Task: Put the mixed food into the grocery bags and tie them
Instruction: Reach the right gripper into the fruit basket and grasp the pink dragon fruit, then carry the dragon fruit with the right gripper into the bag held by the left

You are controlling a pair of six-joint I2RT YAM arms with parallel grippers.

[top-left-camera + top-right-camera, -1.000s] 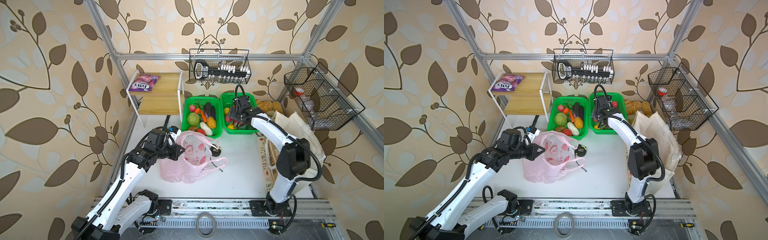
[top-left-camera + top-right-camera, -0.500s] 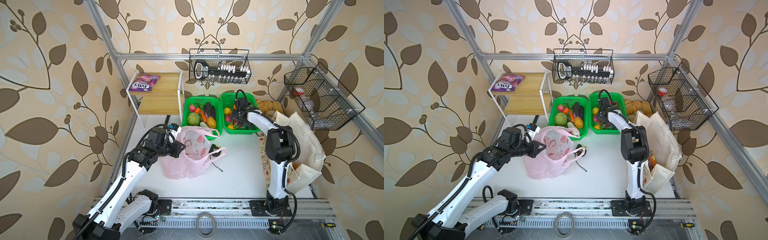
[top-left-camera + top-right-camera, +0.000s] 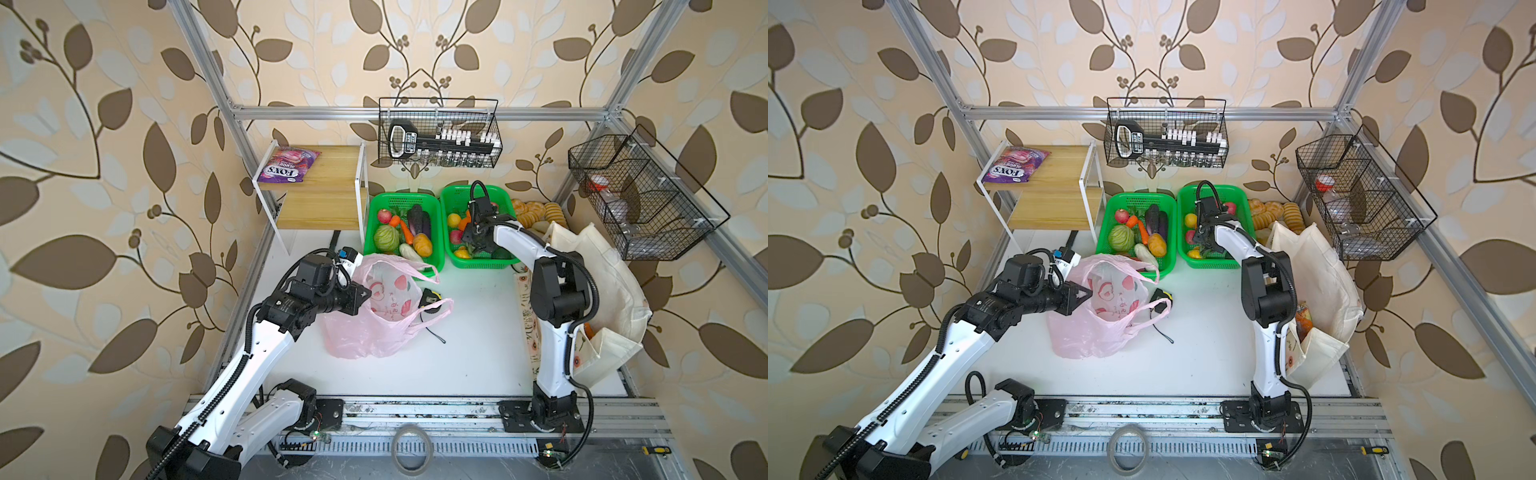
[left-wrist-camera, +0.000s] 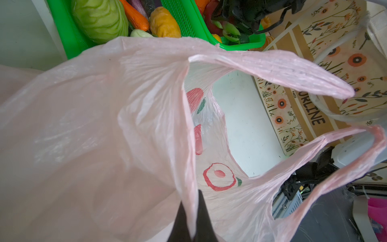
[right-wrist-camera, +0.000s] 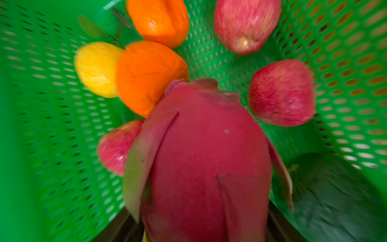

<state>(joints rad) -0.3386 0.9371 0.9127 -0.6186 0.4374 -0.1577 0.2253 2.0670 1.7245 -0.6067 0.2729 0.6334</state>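
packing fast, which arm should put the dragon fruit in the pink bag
Right. The right jaws grip the dragon fruit in the green basket; the left jaws are shut on the pink bag, propping it open.

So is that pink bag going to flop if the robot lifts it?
Probably floppy: the pink bag is thin, crinkled film, sagging around the rim pinched by the left gripper. Likely light too, being so thin and see-through. Its loop handles droop, so they may swing.

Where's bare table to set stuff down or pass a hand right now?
Free: white table between pink bag and canvas tote, in front of green baskets; shelf top beside FOX'S packet. Crowded: inside both baskets, around the bread.
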